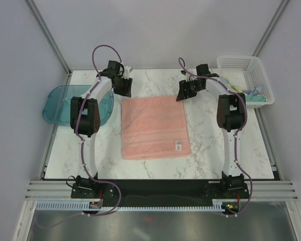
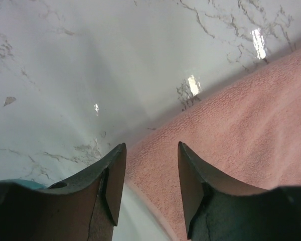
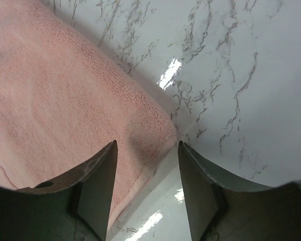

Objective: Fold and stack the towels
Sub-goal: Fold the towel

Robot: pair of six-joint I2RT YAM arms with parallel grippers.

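Note:
A salmon-pink towel lies flat in the middle of the marble table, a small white tag near its front right corner. My left gripper hovers open over the towel's far left corner. My right gripper hovers open over the towel's far right corner. Neither holds anything. A pale yellow and a light blue towel lie bunched in the white basket at the far right.
A white mesh basket stands at the far right edge. A translucent teal tray sits at the left edge beside the left arm. Grey walls close off the back and sides.

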